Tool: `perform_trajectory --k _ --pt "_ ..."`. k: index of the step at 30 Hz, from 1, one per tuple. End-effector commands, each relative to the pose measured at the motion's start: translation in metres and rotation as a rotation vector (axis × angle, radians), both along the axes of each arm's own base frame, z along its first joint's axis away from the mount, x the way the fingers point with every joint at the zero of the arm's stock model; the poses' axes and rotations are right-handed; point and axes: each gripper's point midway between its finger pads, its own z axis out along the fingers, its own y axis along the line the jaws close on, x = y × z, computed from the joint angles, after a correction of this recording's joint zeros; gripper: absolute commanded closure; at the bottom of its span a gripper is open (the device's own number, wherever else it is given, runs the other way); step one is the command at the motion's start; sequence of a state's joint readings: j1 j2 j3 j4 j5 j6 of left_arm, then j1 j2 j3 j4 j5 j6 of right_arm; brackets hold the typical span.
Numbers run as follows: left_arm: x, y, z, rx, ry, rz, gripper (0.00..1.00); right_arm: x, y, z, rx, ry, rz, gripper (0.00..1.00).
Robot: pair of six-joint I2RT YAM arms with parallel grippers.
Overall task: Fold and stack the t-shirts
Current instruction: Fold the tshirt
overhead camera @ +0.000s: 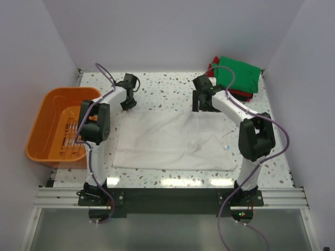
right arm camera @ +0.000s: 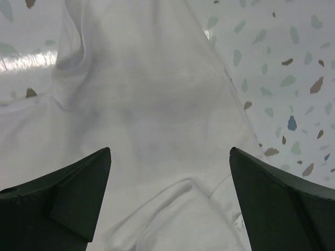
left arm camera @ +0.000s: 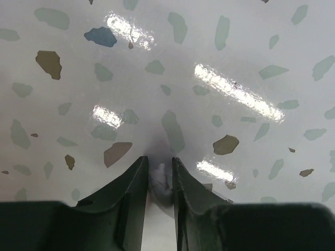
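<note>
An off-white t-shirt [overhead camera: 172,144] lies spread flat on the speckled table, its small light-blue neck label [overhead camera: 227,148] near the right side. My left gripper [overhead camera: 127,104] is down at the shirt's far left corner. In the left wrist view the left gripper [left arm camera: 160,164] has its jaws nearly together, with a small wad of white cloth [left arm camera: 162,180] pinched between them. My right gripper [overhead camera: 201,107] hangs over the shirt's far right part. In the right wrist view the right gripper [right arm camera: 170,151] stands wide open above the t-shirt [right arm camera: 141,104], holding nothing.
A folded green t-shirt [overhead camera: 239,76] sits on a red one [overhead camera: 242,95] at the back right corner. An orange plastic basket [overhead camera: 39,123] hangs off the table's left edge. White walls close in the table [overhead camera: 167,86] on three sides.
</note>
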State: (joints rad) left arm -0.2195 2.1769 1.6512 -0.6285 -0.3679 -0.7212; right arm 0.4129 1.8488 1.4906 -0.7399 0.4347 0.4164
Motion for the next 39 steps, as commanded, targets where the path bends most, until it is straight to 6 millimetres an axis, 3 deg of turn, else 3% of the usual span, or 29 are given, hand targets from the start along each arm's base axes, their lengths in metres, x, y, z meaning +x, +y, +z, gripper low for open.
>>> perform_trajectory --k 1,3,4,6,7,9,10,12,17,22,29,31,32,34,35,39 --pt "-0.008 0.0 -0.018 -0.011 0.039 -0.034 0.71 0.042 0.002 0.026 -0.016 -0.098 -0.035 0.01" --pt "-0.012 0.0 -0.017 -0.016 0.038 -0.034 0.76 0.057 0.003 0.014 -0.027 -0.089 -0.051 0.01" --pt "-0.016 -0.001 -0.019 -0.022 0.048 -0.039 0.78 0.071 0.007 0.025 -0.007 -0.125 -0.066 0.01" --pt "-0.018 0.0 -0.018 -0.022 0.044 -0.042 0.92 0.083 0.01 0.007 -0.011 -0.098 -0.082 0.01" --pt "-0.021 0.0 -0.02 -0.018 0.053 -0.05 1.0 0.092 0.014 0.016 0.001 -0.117 -0.092 0.01" --pt "-0.016 -0.001 -0.014 -0.014 0.026 -0.083 1.0 0.102 0.015 -0.002 -0.013 -0.099 -0.112 0.01" --pt "-0.019 0.0 -0.015 -0.011 0.026 -0.093 1.0 0.111 0.017 0.0 -0.007 -0.119 -0.12 0.01" --pt "-0.011 -0.001 0.001 -0.011 -0.034 -0.111 1.0 0.118 0.021 -0.017 -0.001 -0.102 -0.129 0.01" --pt "-0.008 -0.003 0.032 -0.022 -0.127 -0.138 1.0 0.149 0.033 -0.026 0.059 -0.182 -0.153 0.01" --pt "-0.004 -0.014 0.043 -0.064 -0.176 -0.213 1.0 0.173 0.04 -0.046 0.057 -0.213 -0.132 0.03" --pt "-0.005 -0.01 0.046 -0.041 -0.181 -0.216 1.0 0.168 0.035 -0.069 0.027 -0.174 -0.145 0.1" --pt "-0.005 -0.01 0.047 -0.041 -0.185 -0.22 1.0 0.16 0.032 -0.075 0.016 -0.149 -0.15 0.19" --pt "-0.005 -0.011 0.048 -0.04 -0.19 -0.222 1.0 0.157 0.03 -0.068 0.017 -0.157 -0.154 0.28" --pt "-0.006 -0.01 0.051 -0.041 -0.195 -0.222 1.0 0.147 0.022 -0.07 -0.006 -0.15 -0.172 0.34" --pt "-0.006 -0.01 0.051 -0.042 -0.197 -0.223 1.0 0.145 0.02 -0.059 -0.008 -0.169 -0.182 0.41" --pt "-0.008 -0.011 0.049 -0.045 -0.192 -0.225 1.0 0.137 0.012 -0.056 -0.032 -0.175 -0.189 0.61"
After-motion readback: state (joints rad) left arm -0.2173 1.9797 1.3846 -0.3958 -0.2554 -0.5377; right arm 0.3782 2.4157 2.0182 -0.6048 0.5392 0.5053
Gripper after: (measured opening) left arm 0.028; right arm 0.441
